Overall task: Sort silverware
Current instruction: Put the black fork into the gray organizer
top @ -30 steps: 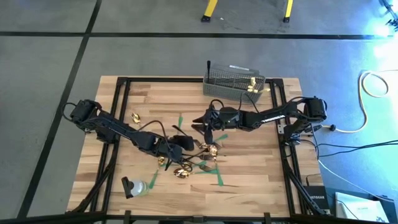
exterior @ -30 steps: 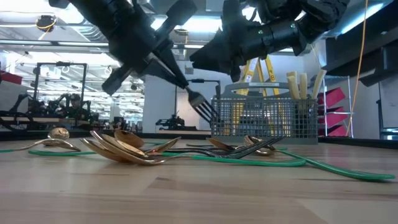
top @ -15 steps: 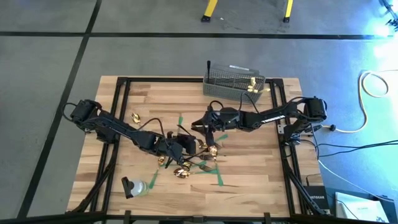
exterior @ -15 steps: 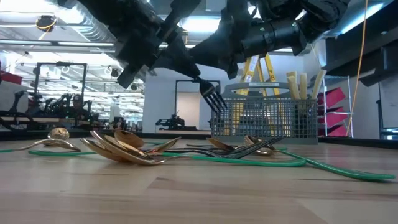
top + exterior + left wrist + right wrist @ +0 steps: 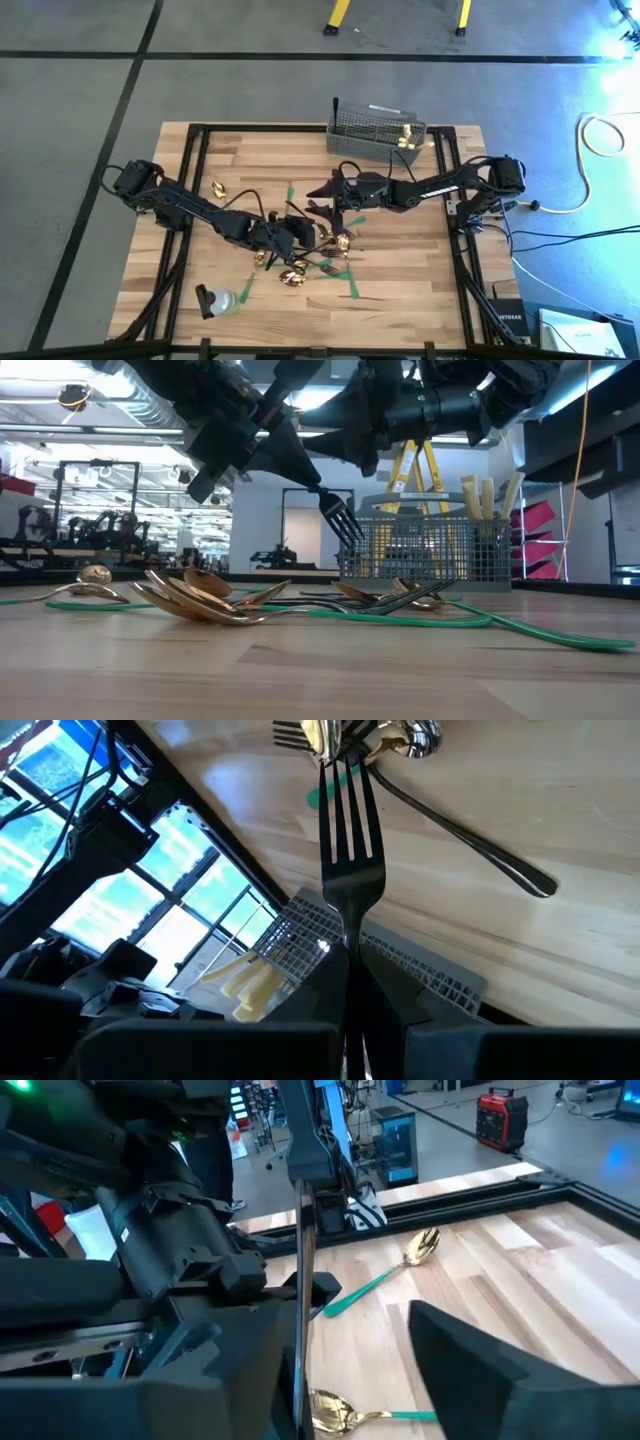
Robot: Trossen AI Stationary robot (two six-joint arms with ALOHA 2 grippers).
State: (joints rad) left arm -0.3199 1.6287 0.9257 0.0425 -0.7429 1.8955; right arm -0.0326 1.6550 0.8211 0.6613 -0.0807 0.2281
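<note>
Wooden surface (image 5: 420,260): left hand (image 5: 298,228) clamps fork (image 5: 340,518); right hand (image 5: 322,197) gapes empty—close squarely on its handle before you release.

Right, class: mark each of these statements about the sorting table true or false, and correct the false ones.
1. The left gripper is shut on a dark fork. True.
2. The fork is lying flat on the table. False: it is held in the air, tines pointing down toward the basket side.
3. The wire basket holds cream-handled knives. True.
4. The right gripper has its fingers shut on a gold spoon. False: its fingers are open around the fork's handle.
5. Gold spoons lie in a heap on the table. True.
</note>
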